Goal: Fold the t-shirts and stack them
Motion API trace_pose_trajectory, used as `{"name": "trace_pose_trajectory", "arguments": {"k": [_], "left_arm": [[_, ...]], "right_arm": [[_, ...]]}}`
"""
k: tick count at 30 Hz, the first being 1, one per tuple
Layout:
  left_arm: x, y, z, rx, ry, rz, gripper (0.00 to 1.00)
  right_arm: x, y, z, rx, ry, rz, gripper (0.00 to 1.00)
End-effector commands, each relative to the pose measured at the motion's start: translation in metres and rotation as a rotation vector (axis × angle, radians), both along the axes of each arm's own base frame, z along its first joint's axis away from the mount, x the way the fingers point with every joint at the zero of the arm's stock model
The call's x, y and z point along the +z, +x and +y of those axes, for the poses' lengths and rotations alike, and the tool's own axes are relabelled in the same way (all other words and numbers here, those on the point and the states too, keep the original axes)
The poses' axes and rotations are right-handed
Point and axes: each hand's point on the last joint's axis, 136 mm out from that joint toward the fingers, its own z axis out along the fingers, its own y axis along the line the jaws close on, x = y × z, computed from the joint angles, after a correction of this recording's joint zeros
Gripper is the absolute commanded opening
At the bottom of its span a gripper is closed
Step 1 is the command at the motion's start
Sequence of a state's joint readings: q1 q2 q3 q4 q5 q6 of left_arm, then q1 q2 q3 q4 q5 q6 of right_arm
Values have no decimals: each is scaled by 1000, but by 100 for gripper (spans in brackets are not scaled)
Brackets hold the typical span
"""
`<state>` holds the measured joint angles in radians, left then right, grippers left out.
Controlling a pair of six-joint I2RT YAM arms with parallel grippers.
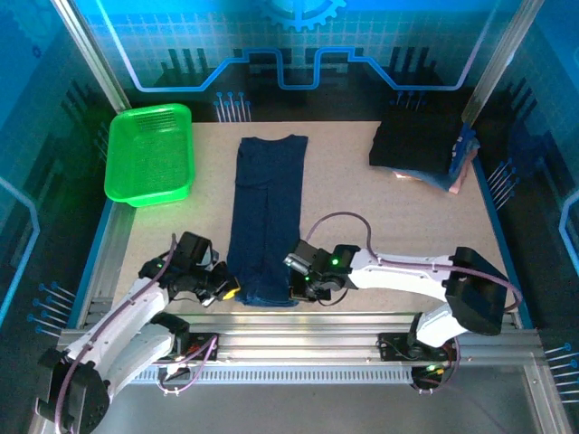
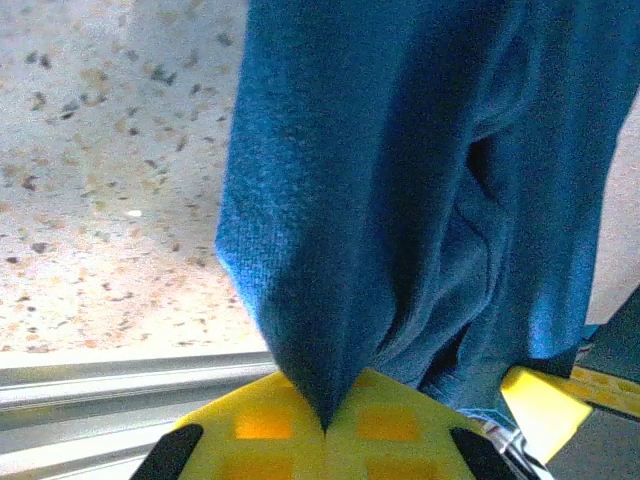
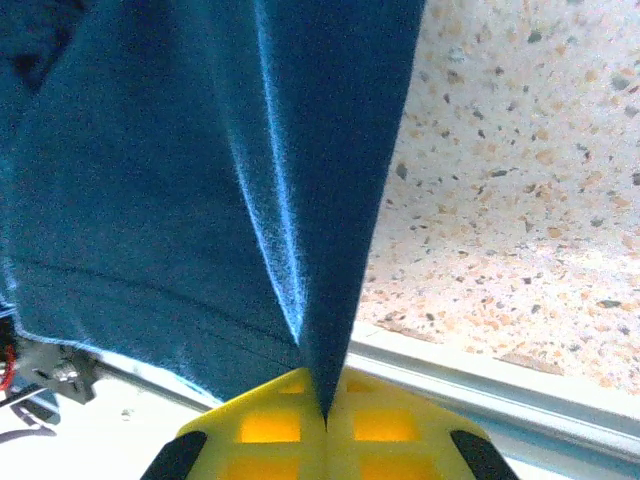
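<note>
Left gripper (image 1: 231, 292) and right gripper (image 1: 296, 291), yellow-fingered, each clamp a near hem corner of the long navy-blue cloth t-shirt (image 1: 267, 208).

The top view looks down from above and behind the arms over the whole speckled beige tabletop (image 1: 380, 217). The wrist views sit very close behind the yellow left claw (image 2: 325, 430) and yellow right claw (image 3: 325, 425). All 3 views share the near hem of the long navy-blue cloth shirt (image 1: 267, 217).

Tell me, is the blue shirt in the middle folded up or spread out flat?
Partly folded: the t-shirt lies as a long narrow strip, no sleeves sticking out.
</note>
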<state>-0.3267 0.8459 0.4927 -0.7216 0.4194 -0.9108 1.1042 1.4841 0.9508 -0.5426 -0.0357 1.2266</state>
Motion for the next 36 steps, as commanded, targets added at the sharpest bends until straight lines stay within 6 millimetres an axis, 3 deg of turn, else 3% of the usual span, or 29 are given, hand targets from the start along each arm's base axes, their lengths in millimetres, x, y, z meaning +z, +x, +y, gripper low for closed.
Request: {"name": "trace_pose_trajectory", "arguments": {"k": [1,8,15,25,36], "left_arm": [[36,18,-10,-24,-29,-50,0],[95,82,-20,-54,-63,-170,0],[113,148,1,-11,-98,-219,0],[107,226,20,16,-166,-219,0],[59,291,31,12,-157,-149,0]], "right_arm": [[34,16,-8,-24,0,-58,0],[87,71,-10,-28,49,-137,0],[104,133,-11,-29,59,-161,0],[87,208,-16,-50,30,-124,0],[51,271,-12,-70,7,-74,0]]}}
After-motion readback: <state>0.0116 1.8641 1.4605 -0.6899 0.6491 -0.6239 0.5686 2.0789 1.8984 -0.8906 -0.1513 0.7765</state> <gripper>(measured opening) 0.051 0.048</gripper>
